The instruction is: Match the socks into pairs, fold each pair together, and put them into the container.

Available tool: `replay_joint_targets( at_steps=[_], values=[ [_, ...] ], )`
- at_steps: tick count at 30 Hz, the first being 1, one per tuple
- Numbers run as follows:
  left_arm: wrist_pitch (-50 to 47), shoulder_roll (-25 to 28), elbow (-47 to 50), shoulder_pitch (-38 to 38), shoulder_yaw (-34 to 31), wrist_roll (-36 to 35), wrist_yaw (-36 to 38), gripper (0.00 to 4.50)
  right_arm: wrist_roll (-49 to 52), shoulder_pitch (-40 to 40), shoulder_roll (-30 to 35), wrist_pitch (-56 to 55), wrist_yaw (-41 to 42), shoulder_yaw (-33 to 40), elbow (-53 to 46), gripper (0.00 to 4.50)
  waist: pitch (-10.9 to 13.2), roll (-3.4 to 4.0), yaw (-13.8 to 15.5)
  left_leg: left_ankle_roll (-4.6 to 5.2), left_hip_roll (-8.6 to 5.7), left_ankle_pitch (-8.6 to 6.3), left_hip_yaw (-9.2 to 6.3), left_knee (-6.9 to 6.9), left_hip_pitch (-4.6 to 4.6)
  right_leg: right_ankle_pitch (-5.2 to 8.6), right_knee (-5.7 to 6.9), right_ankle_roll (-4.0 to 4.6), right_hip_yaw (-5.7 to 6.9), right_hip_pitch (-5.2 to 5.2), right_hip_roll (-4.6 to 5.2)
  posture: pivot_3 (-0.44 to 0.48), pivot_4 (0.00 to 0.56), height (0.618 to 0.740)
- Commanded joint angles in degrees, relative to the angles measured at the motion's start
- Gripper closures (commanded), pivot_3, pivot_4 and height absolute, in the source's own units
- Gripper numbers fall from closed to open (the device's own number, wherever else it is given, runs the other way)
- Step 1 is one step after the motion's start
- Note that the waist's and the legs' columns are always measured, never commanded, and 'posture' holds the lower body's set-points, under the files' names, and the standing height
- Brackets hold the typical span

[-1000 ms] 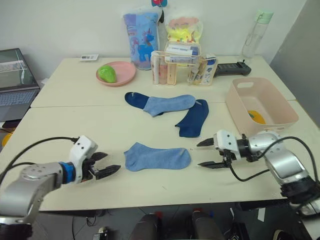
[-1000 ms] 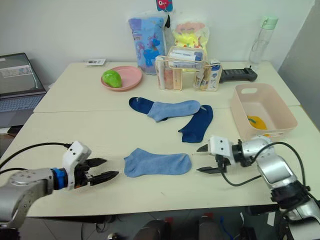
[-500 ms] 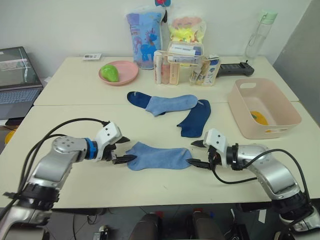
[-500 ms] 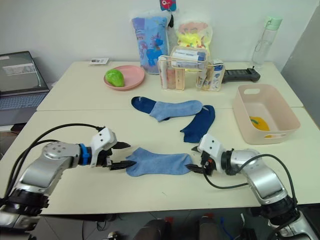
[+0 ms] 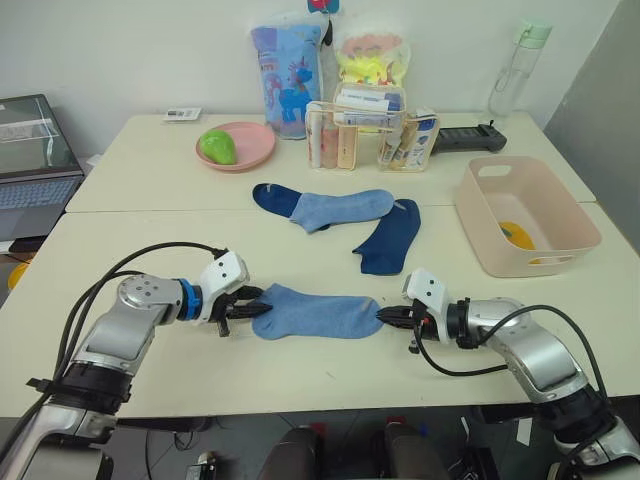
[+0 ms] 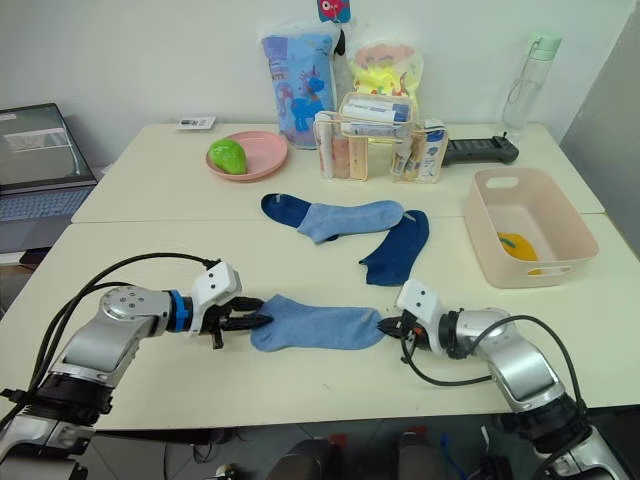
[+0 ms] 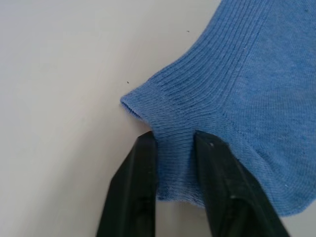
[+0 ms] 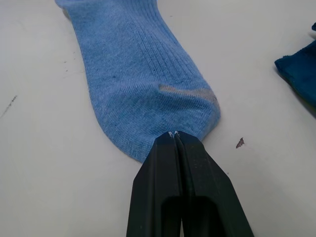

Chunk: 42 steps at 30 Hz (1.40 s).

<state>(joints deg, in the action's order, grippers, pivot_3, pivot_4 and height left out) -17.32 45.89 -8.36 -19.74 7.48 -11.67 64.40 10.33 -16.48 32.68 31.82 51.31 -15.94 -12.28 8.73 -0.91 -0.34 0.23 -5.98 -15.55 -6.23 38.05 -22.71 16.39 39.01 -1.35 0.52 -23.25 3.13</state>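
So far only yellow shows inside the container (image 5: 565, 235); the left (image 5: 250, 306) pincer is still closing, the right (image 5: 390, 317) is shut, on the light blue sock (image 5: 318, 312) lying nearer than the other three socks (image 5: 340, 218).

Two light blue socks (image 5: 318, 312) (image 5: 342, 207), two navy (image 5: 386, 238) (image 5: 270, 197), one tub (image 5: 525, 215), one plate (image 5: 236, 146) — one bottle (image 5: 510, 70).

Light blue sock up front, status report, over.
Left end effector closing on near light blue sock at its cuff; right end effector shut at its toe. Sock flat on table. Nothing in the way.
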Motion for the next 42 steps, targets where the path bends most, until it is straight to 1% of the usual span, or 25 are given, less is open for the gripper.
replay_joint_targets(
  at_steps=[1, 6, 8, 9, 12, 20, 23, 25, 26, 30, 33, 36, 41, 42],
  values=[
    [-0.6, 0.6, 1.4, 1.6, -1.3, 0.0, -0.2, 4.45, -0.1, -0.7, 0.7, -1.7, 0.6, 0.3, -0.5, 4.50, 0.0, 0.00, 0.0, 0.00, 0.00, 0.00, 0.00, 0.00, 0.00, 0.00, 0.00, 0.00, 0.00, 0.00, 0.00, 0.000, 0.150, 0.740],
    [-1.3, 0.8, 2.5, 2.5, -1.9, -0.3, -0.3, 4.45, 0.8, -1.0, 0.0, -0.8, -0.4, 1.7, -1.1, 4.50, 0.0, 0.00, 0.0, 0.00, 0.00, 0.00, 0.00, 0.00, 0.00, 0.00, 0.00, 0.00, 0.00, 0.00, 0.00, 0.000, 0.150, 0.740],
    [-2.2, 1.1, 3.2, 2.9, -1.9, -0.6, 0.2, 4.50, 1.7, -1.1, -0.5, 0.2, -0.8, 2.1, -1.5, 4.12, 0.0, 0.00, 0.0, 0.00, 0.00, 0.00, 0.00, 0.00, 0.00, 0.00, 0.00, 0.00, 0.00, 0.00, 0.00, 0.000, 0.150, 0.740],
    [-2.4, 1.1, 3.5, 3.2, -1.9, -0.6, 0.1, 4.50, 0.6, -1.3, -0.9, -0.7, -1.7, 1.7, -1.2, 3.90, 0.0, 0.00, 0.0, 0.00, 0.00, 0.00, 0.00, 0.00, 0.00, 0.00, 0.00, 0.00, 0.00, 0.00, 0.00, 0.000, 0.150, 0.740],
    [-2.7, 1.0, 3.9, 3.5, -1.8, -0.4, -0.1, 4.50, -0.9, -1.6, -1.5, -1.7, -2.9, 0.9, -0.4, 3.01, 0.0, 0.00, -0.1, 0.00, 0.00, 0.00, 0.00, -0.01, 0.01, 0.00, 0.00, 0.00, 0.00, 0.00, -0.01, 0.000, 0.150, 0.740],
    [-3.1, 0.8, 4.2, 3.5, -1.8, -0.3, 0.1, 4.50, -1.9, -2.5, -2.0, -1.7, -2.9, -0.2, 1.7, 3.01, 0.0, 0.00, 0.0, 0.00, 0.00, 0.00, 0.01, 0.00, 0.01, 0.00, 0.00, 0.00, 0.00, 0.00, -0.01, 0.000, 0.150, 0.740],
    [-3.1, 0.9, 4.2, 3.4, -1.8, -0.3, 0.2, 4.50, -1.3, -2.1, -1.8, -1.5, -1.8, 0.0, 1.1, 3.64, 0.0, 0.00, 0.0, 0.00, 0.00, 0.00, 0.01, 0.00, 0.01, 0.00, 0.00, 0.00, 0.00, 0.00, -0.01, 0.000, 0.150, 0.740],
    [-3.2, 0.8, 4.3, 3.4, -1.8, -0.3, 0.2, 4.50, -1.1, -1.9, -1.5, -1.3, -1.0, -0.2, 0.8, 4.32, 0.0, 0.00, 0.0, 0.00, 0.00, 0.00, 0.01, 0.00, 0.01, 0.00, 0.00, 0.00, -0.01, 0.00, -0.01, 0.000, 0.150, 0.740],
    [-3.2, 0.8, 4.4, 3.5, -1.8, -0.4, 0.1, 4.50, -1.0, -1.8, -1.5, -1.3, -0.7, -0.2, 0.7, 4.48, 0.0, 0.00, 0.0, 0.00, 0.00, 0.00, 0.01, 0.00, 0.01, 0.00, 0.00, 0.00, 0.00, 0.00, 0.00, 0.000, 0.150, 0.740],
    [-3.6, 0.9, 5.2, 4.1, -2.0, -0.6, 0.1, 4.50, -0.9, -2.2, -2.1, -1.3, -1.0, 0.6, 1.0, 4.48, 0.0, 0.00, 0.0, 0.00, 0.00, 0.00, 0.01, 0.00, 0.01, 0.00, 0.00, 0.00, -0.01, 0.00, 0.00, 0.000, 0.150, 0.740],
    [-6.5, 1.8, 9.8, 7.8, -2.5, -2.7, 1.2, 4.50, -1.8, -4.3, -2.3, -2.9, -1.7, 1.3, 3.3, 4.48, 0.0, 0.01, -0.3, 0.00, 0.00, 0.00, 0.02, -0.01, 0.01, 0.00, 0.00, 0.00, -0.03, 0.00, -0.01, 0.000, 0.150, 0.740],
    [-9.0, 1.8, 18.1, 13.3, -3.4, -6.6, 2.0, 4.50, -4.2, -9.5, -4.2, -6.1, -3.2, 0.6, 8.9, 4.48, 0.0, 0.06, -1.0, 0.00, 0.01, 0.00, 0.05, -0.03, 0.02, 0.00, 0.00, 0.00, -0.06, 0.00, -0.01, 0.000, 0.150, 0.740],
    [-14.3, 0.3, 27.7, 17.2, -3.0, -10.3, -0.4, 4.50, -7.6, -16.4, -7.6, -11.4, -3.1, -2.2, 17.6, 4.48, 0.0, 0.04, -1.2, 0.00, 0.02, 0.00, 0.02, -0.03, 0.02, 0.00, -0.01, 0.00, -0.02, 0.00, -0.02, 0.000, 0.150, 0.740],
    [-16.4, -1.2, 29.5, 17.6, -2.7, -11.1, -2.5, 4.50, -8.4, -18.6, -8.8, -12.7, -2.6, -3.2, 20.6, 4.48, 0.0, 0.04, -1.2, 0.00, 0.02, 0.00, 0.03, -0.03, 0.02, 0.00, 0.00, 0.00, -0.02, 0.00, -0.01, 0.000, 0.150, 0.740]
  ],
)
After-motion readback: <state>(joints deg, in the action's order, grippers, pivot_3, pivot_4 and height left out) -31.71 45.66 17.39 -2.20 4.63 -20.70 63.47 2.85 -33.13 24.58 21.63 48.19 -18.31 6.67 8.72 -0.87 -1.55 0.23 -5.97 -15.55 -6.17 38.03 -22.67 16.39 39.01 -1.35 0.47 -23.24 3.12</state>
